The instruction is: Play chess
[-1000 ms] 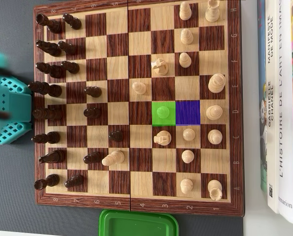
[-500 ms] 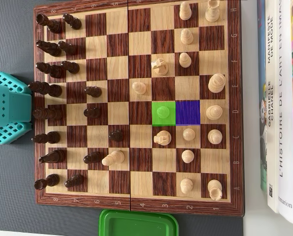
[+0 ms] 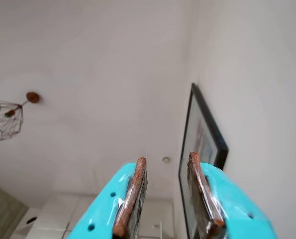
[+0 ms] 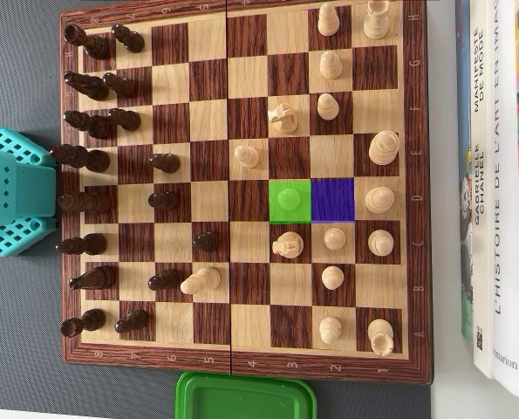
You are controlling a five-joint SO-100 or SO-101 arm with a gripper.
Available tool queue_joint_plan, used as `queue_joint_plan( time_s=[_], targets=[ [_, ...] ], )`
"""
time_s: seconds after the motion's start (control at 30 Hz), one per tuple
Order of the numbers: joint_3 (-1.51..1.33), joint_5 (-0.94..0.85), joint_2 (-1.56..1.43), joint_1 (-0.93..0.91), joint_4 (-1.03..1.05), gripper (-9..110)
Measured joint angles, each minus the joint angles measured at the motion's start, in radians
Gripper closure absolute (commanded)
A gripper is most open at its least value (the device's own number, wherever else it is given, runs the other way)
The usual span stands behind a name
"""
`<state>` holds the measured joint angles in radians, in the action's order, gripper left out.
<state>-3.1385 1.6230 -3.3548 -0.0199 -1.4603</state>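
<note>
The turquoise two-finger gripper [image 3: 165,199] stood narrowly parted, empty (aimed ceilingward); far off, the light wooden pawn on the green-tinted square [image 4: 288,199] looked light, smooth, best pinched at its neck.

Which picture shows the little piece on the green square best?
The overhead view: the pawn sits plainly on the green square, beside the blue square. The wrist view shows none of it, only the nearly closed gripper pointing at a ceiling.

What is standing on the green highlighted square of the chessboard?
In the overhead view, one light pawn stands on the green square, tinted green. The blue square beside it is empty. The board surface under the pawn is covered.
</note>
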Motion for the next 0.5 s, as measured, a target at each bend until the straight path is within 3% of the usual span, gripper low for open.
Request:
queue_joint_plan(
  time_s=[0.5],
  targets=[
    [0.0, -0.11, 0.002, 0.0, -0.327, 88]
  ],
)
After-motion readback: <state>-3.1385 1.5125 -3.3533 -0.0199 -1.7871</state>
